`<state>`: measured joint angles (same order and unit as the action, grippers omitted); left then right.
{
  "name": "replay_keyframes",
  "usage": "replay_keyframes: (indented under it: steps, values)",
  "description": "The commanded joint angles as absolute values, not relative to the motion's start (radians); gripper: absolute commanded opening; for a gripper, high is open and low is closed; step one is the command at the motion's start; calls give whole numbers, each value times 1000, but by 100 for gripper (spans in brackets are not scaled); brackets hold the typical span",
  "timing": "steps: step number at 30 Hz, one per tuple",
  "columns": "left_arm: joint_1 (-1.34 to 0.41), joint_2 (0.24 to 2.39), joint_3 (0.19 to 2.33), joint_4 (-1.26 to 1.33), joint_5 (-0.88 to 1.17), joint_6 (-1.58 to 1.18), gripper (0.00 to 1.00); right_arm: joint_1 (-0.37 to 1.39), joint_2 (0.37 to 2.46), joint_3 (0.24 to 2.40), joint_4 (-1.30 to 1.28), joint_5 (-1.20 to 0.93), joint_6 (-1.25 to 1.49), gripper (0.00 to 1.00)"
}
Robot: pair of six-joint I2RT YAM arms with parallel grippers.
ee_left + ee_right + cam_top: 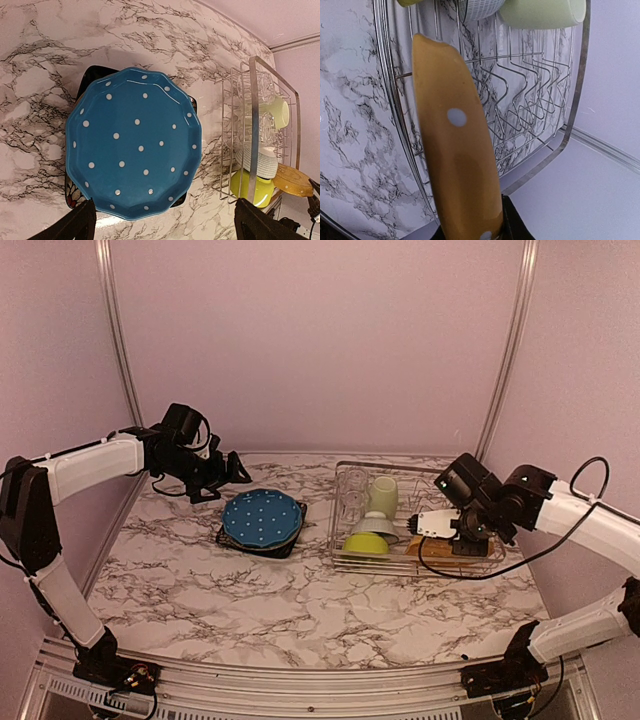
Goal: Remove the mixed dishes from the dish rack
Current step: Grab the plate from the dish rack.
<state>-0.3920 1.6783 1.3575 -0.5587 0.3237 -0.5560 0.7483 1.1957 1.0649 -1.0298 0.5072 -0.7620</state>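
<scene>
- Looking down from the left wrist, the left gripper [165, 225] had its 2 dark fingertips [70, 225] spread wide and empty above the blue plate [132, 145]. This view and the top view showed the plate's white dots, its scalloped rim and the corners of the dark square plate [86, 82] under it.
- The right wrist view showed the orange dotted plate [455, 150] standing on edge, clamped in the right gripper [475, 232] over the tines of the dish rack [570, 125]. Whether the plate touched the wires could not be told. Past it lay the small white bowl [477, 7] and the pale green mug [542, 12].
- Only the top view showed the whole layout. The 2 stacked plates sat on the table left of the rack, apart from it. Inside the rack, the lime green bowl [366, 543] was nearest, the white bowl just behind it, and the clear glass [353, 492] and the mug at the far side.
- The table [300, 620] was white marble with grey veins, with a metal rail [300, 680] along its near edge. Pale lilac walls [320, 340] and 2 aluminium posts [115, 330] stood behind.
- The left arm rose along the left wall, bent at the elbow and reached rightward above the table's far left.
- The right arm folded up from its base, with the forearm running leftward and the gripper low in the rack's right half.
</scene>
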Motion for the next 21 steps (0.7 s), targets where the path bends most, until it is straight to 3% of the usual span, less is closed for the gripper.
replay_keyframes:
  steps: [1, 13, 21]
  values:
    - [-392, 1672, 1371, -549, 331, -536, 99, 759, 1178, 1135, -1051, 576, -732, 20]
    - [-391, 1688, 1393, -552, 332, -526, 99, 786, 1158, 1202, -1067, 713, -728, 0]
    - [-384, 1703, 1412, -558, 340, -518, 99, 817, 1144, 1219, -1025, 835, -752, 0]
